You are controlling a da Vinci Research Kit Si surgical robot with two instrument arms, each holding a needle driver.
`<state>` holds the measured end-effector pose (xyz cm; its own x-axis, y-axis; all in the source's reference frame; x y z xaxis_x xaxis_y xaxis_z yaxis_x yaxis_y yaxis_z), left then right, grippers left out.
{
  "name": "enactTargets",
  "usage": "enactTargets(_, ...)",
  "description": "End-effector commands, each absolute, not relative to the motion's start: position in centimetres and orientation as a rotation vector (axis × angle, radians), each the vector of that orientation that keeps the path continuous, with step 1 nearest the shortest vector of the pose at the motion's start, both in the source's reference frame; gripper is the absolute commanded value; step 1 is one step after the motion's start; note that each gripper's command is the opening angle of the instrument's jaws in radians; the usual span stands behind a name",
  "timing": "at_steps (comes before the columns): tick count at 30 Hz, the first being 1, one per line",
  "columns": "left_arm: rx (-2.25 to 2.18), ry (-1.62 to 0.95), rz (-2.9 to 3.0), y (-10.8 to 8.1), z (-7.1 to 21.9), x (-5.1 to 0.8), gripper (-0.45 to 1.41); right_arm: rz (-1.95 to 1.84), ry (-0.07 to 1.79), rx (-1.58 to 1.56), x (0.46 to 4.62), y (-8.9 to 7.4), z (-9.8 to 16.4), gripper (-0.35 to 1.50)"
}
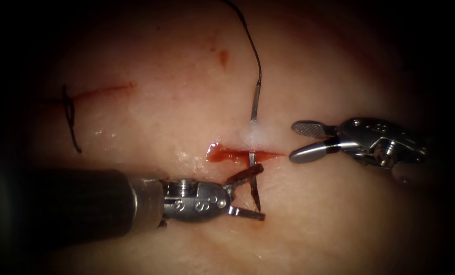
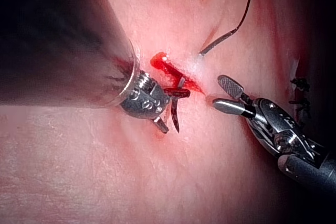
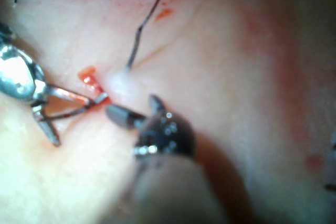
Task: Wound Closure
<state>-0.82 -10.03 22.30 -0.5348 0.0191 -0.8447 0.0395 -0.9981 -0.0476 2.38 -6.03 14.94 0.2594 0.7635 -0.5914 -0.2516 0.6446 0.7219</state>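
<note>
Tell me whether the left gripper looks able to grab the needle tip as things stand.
Probably yes. The left gripper is open, and the needle's emerged tip lies between its jaws below the cut. Nothing blocks it; the right gripper, open and empty, sits apart at the cut's right end.

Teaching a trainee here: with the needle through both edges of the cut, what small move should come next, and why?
Probably close the left tool on the needle. Its tip stands free below the cut, between that tool's open jaws, the swaged end still above. The right tool is open, holding nothing.
</note>
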Motion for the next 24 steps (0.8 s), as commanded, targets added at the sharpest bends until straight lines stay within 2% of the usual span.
enactTargets(1,1.511,0.099,-2.742,-10.07,22.38,-0.88,0.86,0.736,1.110,0.554,2.45,-6.07,15.00,1.20)
enactTargets(5,1.508,0.093,-2.743,-10.03,22.39,-0.93,0.81,0.737,1.109,0.553,2.47,-6.07,15.00,1.20)
enactTargets(8,1.504,0.085,-2.741,-10.04,22.40,-0.95,0.69,0.738,1.112,0.553,2.47,-6.08,15.00,1.20)
enactTargets(9,1.503,0.085,-2.741,-10.05,22.40,-0.95,0.56,0.738,1.113,0.553,2.46,-6.08,15.00,1.20)
enactTargets(10,1.503,0.085,-2.740,-10.06,22.39,-0.94,0.19,0.736,1.115,0.556,2.46,-6.07,15.00,1.20)
enactTargets(11,1.503,0.085,-2.740,-10.06,22.39,-0.94,0.19,0.736,1.115,0.556,2.46,-6.07,15.00,1.20)
enactTargets(13,1.504,0.086,-2.740,-10.07,22.38,-0.92,-0.33,0.738,1.119,0.554,2.45,-6.07,15.00,1.20)
enactTargets(14,1.504,0.087,-2.739,-10.08,22.37,-0.92,-0.45,0.740,1.119,0.552,2.45,-6.07,15.00,1.20)
enactTargets(24,1.554,0.175,-2.719,-10.15,22.24,-0.88,-0.45,0.765,1.125,0.547,2.38,-6.00,14.83,1.21)
